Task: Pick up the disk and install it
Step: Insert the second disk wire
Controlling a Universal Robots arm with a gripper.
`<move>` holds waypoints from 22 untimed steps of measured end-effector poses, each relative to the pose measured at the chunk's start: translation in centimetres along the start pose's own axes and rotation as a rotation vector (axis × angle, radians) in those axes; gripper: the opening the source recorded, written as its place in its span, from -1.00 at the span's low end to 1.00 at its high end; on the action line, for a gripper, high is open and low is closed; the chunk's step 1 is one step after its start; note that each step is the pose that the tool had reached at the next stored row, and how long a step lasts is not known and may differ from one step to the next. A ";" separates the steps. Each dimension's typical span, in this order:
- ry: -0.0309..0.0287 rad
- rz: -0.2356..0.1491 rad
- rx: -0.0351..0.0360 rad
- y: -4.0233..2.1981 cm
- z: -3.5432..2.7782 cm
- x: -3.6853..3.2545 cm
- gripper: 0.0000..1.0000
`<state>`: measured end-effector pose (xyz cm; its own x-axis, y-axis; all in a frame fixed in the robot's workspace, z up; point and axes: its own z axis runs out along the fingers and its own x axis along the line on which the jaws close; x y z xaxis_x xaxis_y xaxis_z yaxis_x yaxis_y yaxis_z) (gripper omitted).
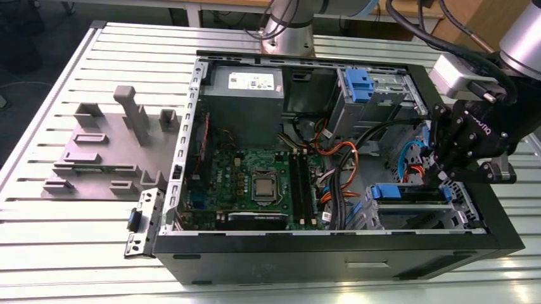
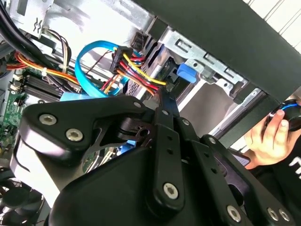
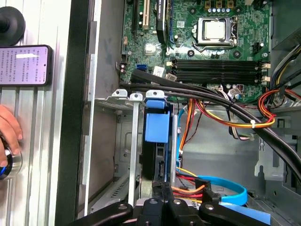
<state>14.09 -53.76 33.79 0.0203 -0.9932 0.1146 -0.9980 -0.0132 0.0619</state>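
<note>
jaws: gripper [image 3: 162, 187] tips look closed together, gripping nothing, at the disk [image 3: 156, 126] edge
step: push straight along bay, avoid cables [image 3: 225, 117]

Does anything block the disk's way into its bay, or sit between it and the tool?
Nothing visible does: the disk already sits edge-on in the cage slot, with the tool at its end; the cables lie beside it, not across.
</note>
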 end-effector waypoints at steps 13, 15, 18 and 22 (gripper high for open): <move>-0.0002 0.000 0.0002 1.19 -1.34 0.13 -0.79; 0.0000 0.000 0.0002 1.23 -1.97 0.15 -0.79; -0.0001 0.000 0.0002 1.29 -2.89 0.15 -0.79; -0.0001 0.000 0.0001 1.32 -3.63 -0.34 -0.79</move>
<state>12.98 -53.02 37.43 0.0202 -0.9932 0.1145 -0.9980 -0.0132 0.0617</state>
